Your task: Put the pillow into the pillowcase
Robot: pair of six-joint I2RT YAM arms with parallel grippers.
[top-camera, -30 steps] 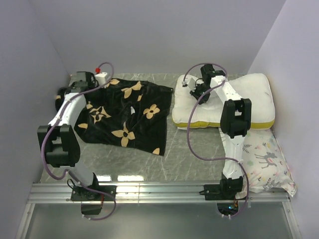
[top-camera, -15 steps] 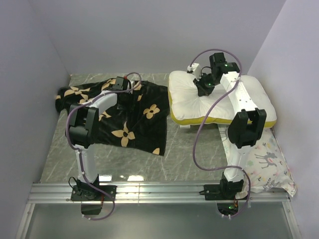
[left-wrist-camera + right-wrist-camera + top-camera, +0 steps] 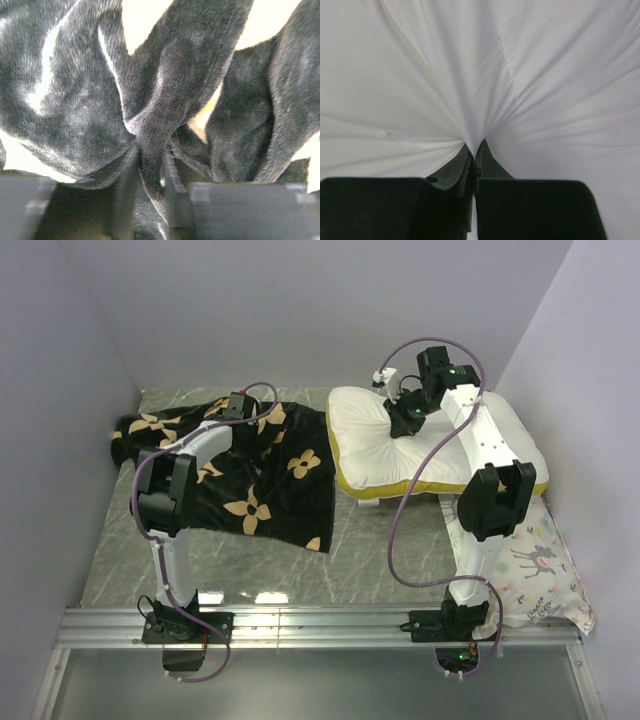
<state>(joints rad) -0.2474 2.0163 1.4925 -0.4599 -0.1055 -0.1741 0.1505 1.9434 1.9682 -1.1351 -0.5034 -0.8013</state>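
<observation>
My left gripper (image 3: 150, 159) pinches the pillowcase (image 3: 270, 490), my right gripper (image 3: 474, 149) pinches the pillow (image 3: 370, 455) upper right; grey marbled table (image 3: 380, 540), lilac walls (image 3: 300, 300).

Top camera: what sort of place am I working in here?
Probably a robot test booth, not a bedroom: plain walls box in a stone-look table, a metal mounting rail runs along its near edge, and a pillow and pillowcase are laid out.

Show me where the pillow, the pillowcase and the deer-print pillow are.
pillow (image 3: 365, 440): top view, left part of its white quilted top.
pillowcase (image 3: 275, 490): top view, black plush between two flowers.
deer-print pillow (image 3: 545, 560): top view, its printed face.
</observation>
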